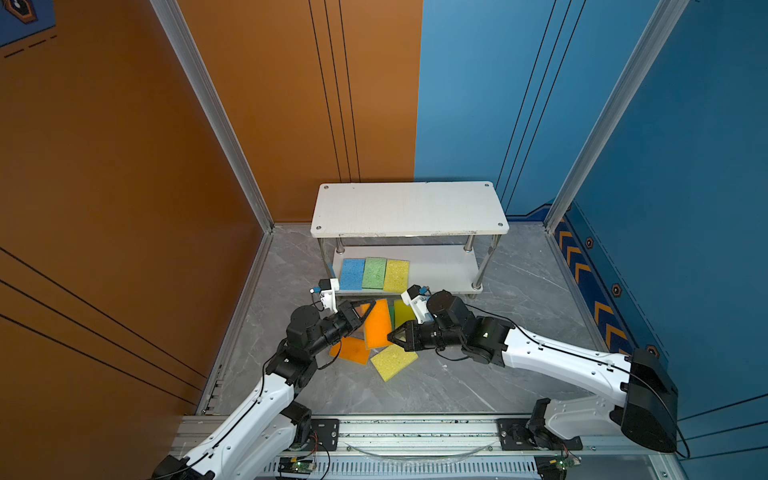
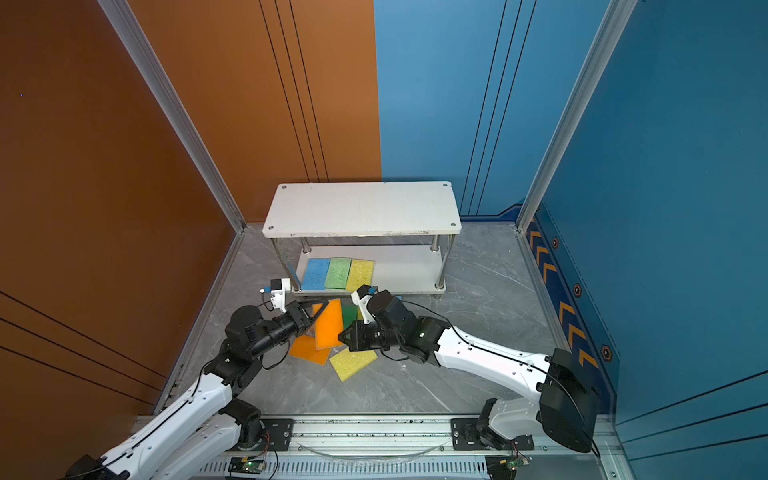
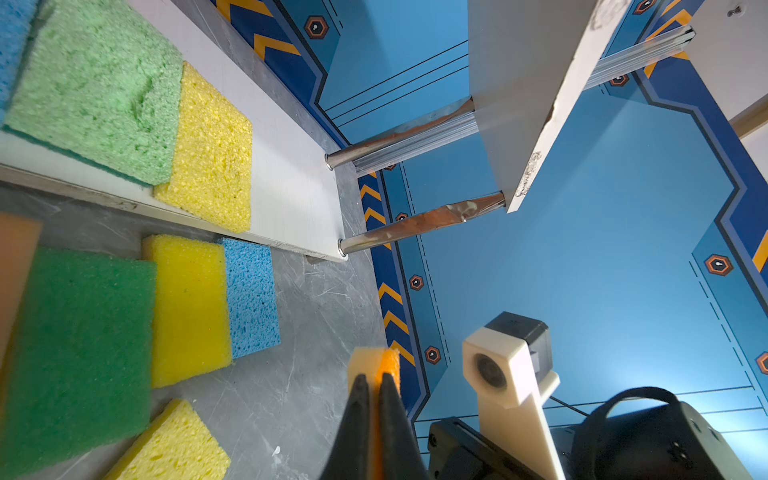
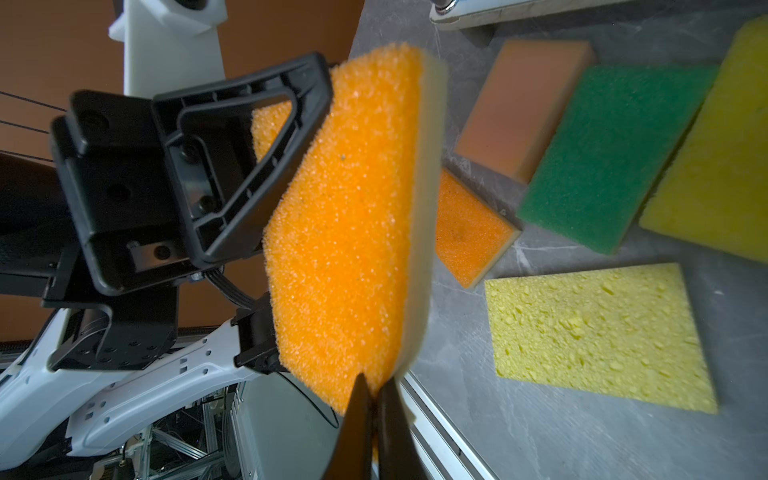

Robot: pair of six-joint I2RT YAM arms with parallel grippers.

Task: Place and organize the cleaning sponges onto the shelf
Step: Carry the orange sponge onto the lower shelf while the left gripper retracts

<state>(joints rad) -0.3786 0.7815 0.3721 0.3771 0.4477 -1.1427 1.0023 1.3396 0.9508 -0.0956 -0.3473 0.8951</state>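
Black left gripper (image 3: 375, 380) pinches one edge of a bright orange rectangular foam sponge (image 4: 345, 228), held up over the grey marbled counter (image 1: 457, 374); the black right gripper (image 4: 374, 384) is clamped on its opposite end. Beyond, a blue sponge (image 1: 352, 274), a light green sponge (image 1: 374, 273) and a yellow sponge (image 1: 397, 275) lie side by side on the lower board (image 1: 440, 270) of the white two-tier shelf (image 1: 409, 208).

No legible text, labels or numbers anywhere.
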